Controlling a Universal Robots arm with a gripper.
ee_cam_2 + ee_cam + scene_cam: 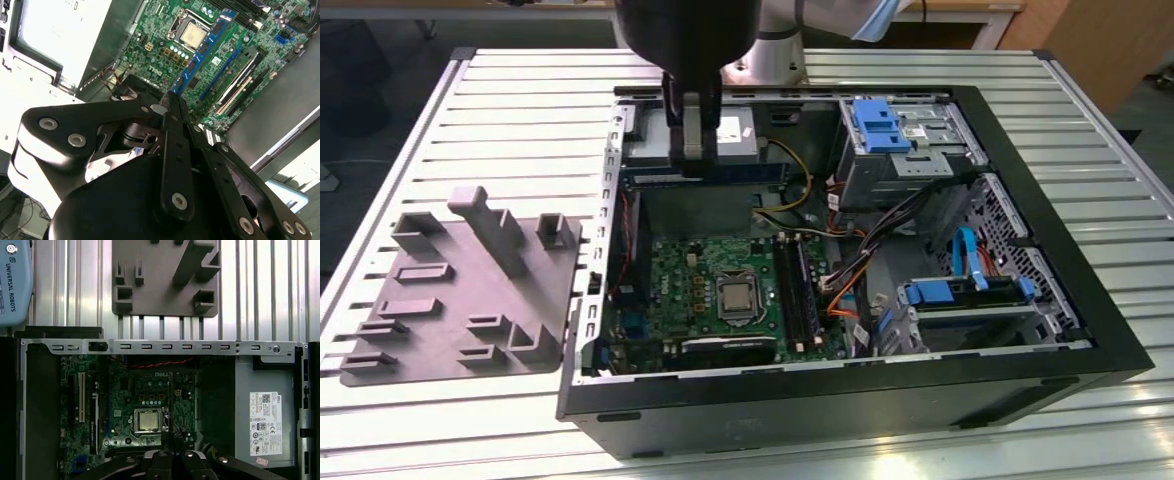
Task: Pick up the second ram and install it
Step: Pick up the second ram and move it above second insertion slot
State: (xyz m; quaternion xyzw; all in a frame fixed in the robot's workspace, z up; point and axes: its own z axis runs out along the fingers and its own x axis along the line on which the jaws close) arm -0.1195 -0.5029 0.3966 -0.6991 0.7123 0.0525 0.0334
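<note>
Slatted metal table fills my exterior view, its near edge closest to the lens.

Computer case: black, lying on its side with the panel off, on the table toward the exterior view's right.

Grey tray: plastic, with raised blocks, flat on the table just beside the case on the exterior view's left. I also see it in the first wrist view.

Power supply: grey box with a white label, in the case's far corner on the exterior view's left.

Motherboard: green, on the case floor, nearer than the power supply.

Gripper: black, hanging above the far part of the case, over the gap between power supply and motherboard. In both wrist views its fingers meet at the tip, pinched flat on a thin board.

Memory slots: long, black, on the motherboard's right side in the exterior view. In the second wrist view a green board with a pale label stands among them.

Second ram: slim bluish-green stick clamped between the fingertips, lying level and sticking out to both sides of them, raised above the case floor and well apart from the slots. In the second wrist view it runs on from the fingertips with small black chips along it.

Processor: silver square at the motherboard's middle.
</note>
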